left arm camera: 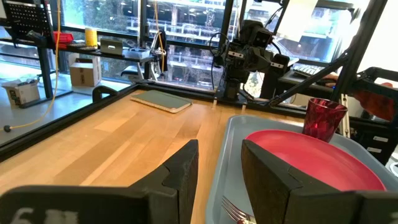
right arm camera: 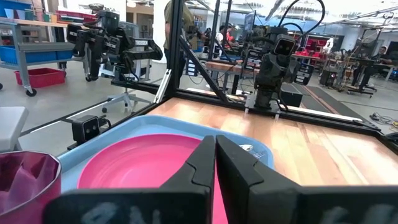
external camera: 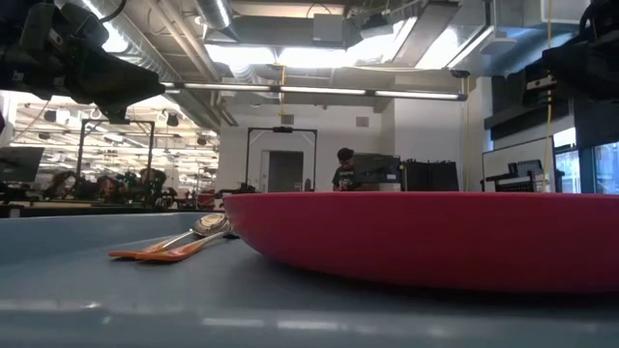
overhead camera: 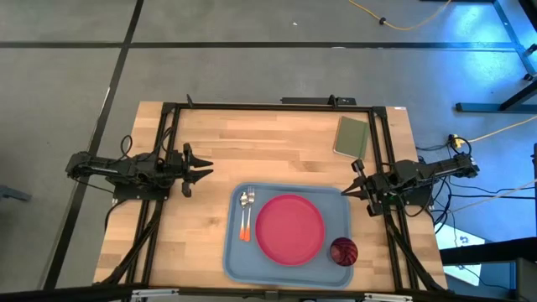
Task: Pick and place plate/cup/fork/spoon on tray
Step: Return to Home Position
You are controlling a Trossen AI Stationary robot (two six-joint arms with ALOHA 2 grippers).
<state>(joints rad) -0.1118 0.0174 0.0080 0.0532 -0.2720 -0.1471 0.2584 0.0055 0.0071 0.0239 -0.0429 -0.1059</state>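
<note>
The blue-grey tray (overhead camera: 237, 252) lies at the table's near middle. On it rest the pink-red plate (overhead camera: 289, 229), the maroon cup (overhead camera: 343, 250) at its near right corner, and the spoon (overhead camera: 242, 201) and orange-handled fork (overhead camera: 248, 220) side by side at its left end. My left gripper (overhead camera: 205, 170) is open and empty, left of the tray's far left corner. My right gripper (overhead camera: 346, 192) is shut and empty, by the tray's far right corner. In the left wrist view the fork's prongs (left arm camera: 235, 210) show between the fingers.
An olive-green pad (overhead camera: 351, 136) lies at the table's far right. Black frame rails (overhead camera: 268, 106) run along the far edge and both sides. Bare wood shows at the table's far middle and left. A person (external camera: 344, 168) stands far off in the room.
</note>
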